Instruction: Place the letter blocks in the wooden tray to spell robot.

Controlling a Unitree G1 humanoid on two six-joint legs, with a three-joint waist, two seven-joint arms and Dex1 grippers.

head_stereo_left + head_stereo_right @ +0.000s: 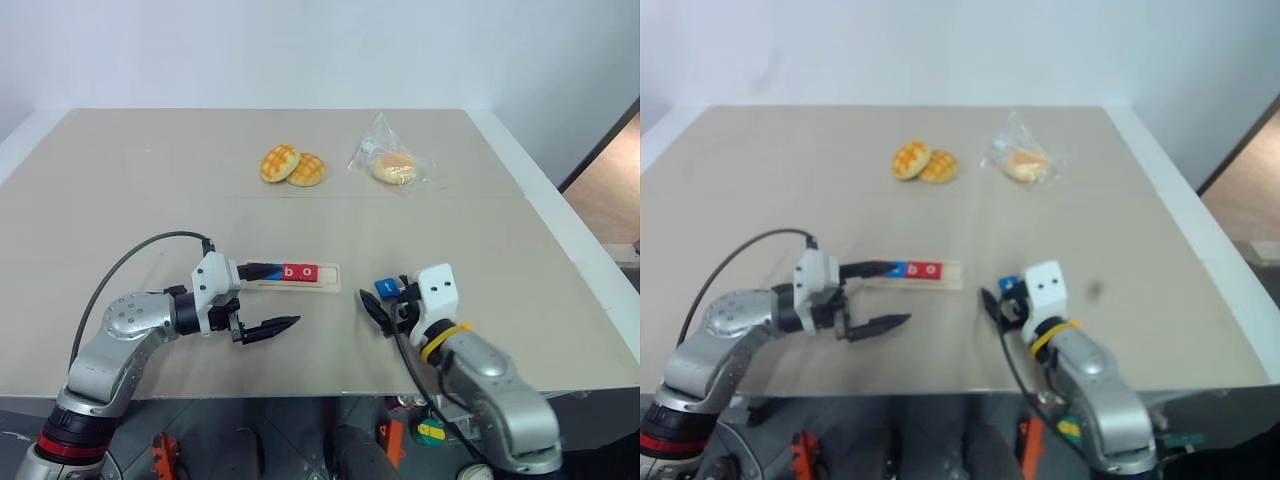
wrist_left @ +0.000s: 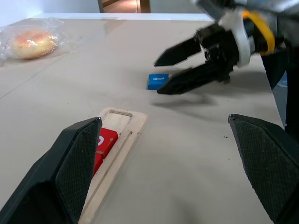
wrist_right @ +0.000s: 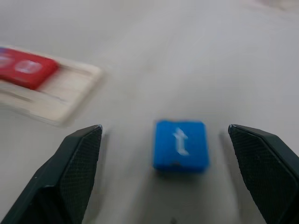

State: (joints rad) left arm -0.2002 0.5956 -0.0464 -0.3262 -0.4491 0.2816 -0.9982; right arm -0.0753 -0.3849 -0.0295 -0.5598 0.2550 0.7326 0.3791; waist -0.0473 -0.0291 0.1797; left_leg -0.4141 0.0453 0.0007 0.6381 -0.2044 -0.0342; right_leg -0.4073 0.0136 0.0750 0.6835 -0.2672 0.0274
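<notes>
Both tools (image 1: 268,329) (image 1: 385,306) level, spread wide.

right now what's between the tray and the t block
Nothing: bare table between the tray and t block, seen in the left wrist view.

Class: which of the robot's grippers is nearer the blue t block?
Right. The right gripper straddles the blue t block; the left gripper sits by the wooden tray.

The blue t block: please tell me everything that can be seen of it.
The t block is a small blue square tile with rounded corners and a white lowercase t on top. It looks like smooth plastic. It lies flat on the table, apart from the tray, which has a free end. The open right tool is just at it; nothing visibly touches it.
</notes>
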